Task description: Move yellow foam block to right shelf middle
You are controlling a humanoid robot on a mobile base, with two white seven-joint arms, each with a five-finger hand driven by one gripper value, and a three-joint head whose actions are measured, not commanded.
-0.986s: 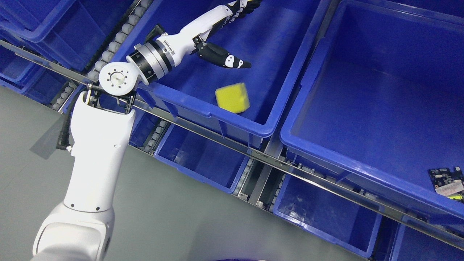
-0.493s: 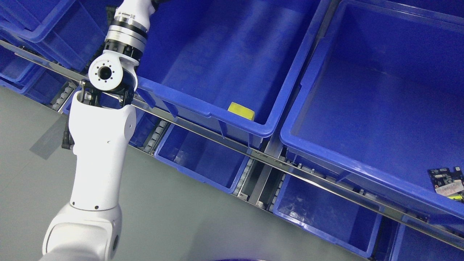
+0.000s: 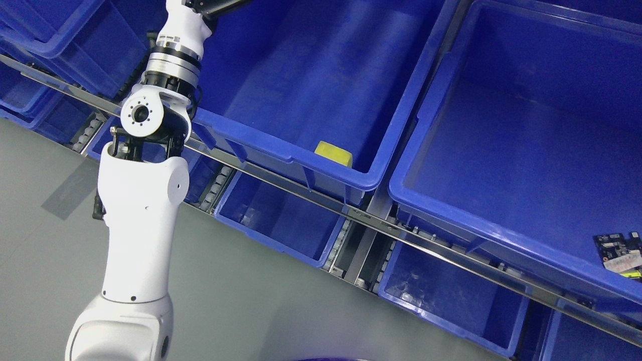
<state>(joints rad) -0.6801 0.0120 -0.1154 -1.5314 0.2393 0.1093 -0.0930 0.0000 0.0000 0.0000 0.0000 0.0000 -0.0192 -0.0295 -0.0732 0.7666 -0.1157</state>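
Note:
The yellow foam block (image 3: 333, 153) lies in the near right corner of the middle blue bin (image 3: 281, 150), its lower part hidden behind the bin's front rim. My left arm (image 3: 140, 200) rises from the lower left, and its wrist (image 3: 175, 50) points up along the bin's left side. Only a dark bit of the left hand (image 3: 216, 6) shows at the top edge, far up and left of the block and apart from it. The right arm is out of view.
A large blue bin (image 3: 426, 195) stands to the right, with a circuit board (image 3: 619, 248) in its near right corner. More blue bins (image 3: 281, 240) sit on the lower shelf behind a metal rail (image 3: 381, 225). Grey floor lies at the lower left.
One second ago the left hand hovered open over the bin with the block tilted below it. The block has dropped into the bin's near corner. The hand has swung up and left, out of the top edge.

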